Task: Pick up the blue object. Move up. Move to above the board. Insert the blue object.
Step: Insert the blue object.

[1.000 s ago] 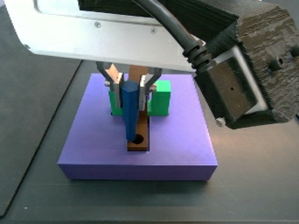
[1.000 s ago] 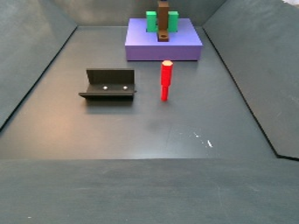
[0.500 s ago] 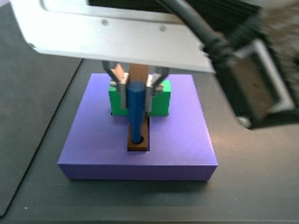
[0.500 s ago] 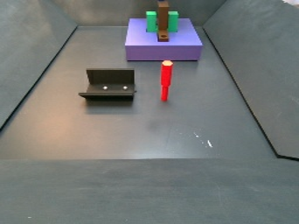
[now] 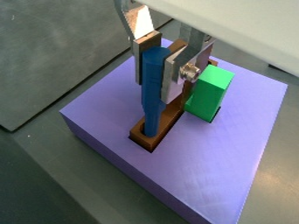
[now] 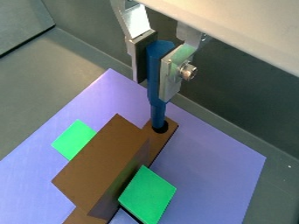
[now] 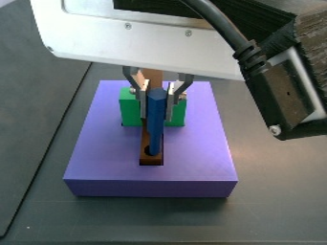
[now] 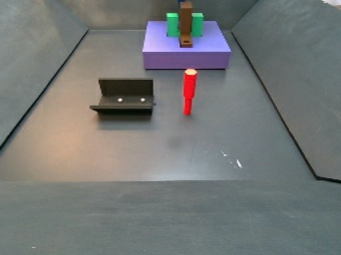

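Large purple slab (image 7: 153, 153) on the dark floor, seen far back in a side view (image 8: 186, 50), carrying everything else of the assembly. On the slab, a green block (image 5: 211, 94) with the board (image 6: 111, 171), a long narrow brown plank, passing through it; round hole near the board's end, showing in both wrist views. Above the slab, the gripper (image 5: 163, 54), its white body filling the upper part of a side view (image 7: 155, 88), silver finger plates (image 6: 173, 68) pressed against either side of the blue object (image 5: 152, 83) and clamping its upper part. Blue object upright, its lower tip just over the board's hole, visible in both wrist views (image 6: 158, 101) and in a side view (image 7: 155, 124). Out on the open floor, well apart from the slab, the fixture (image 8: 124, 97), a dark L-shaped bracket on its base plate. Just beside it, nearer the slab, a red peg (image 8: 189, 91) standing upright, untouched.
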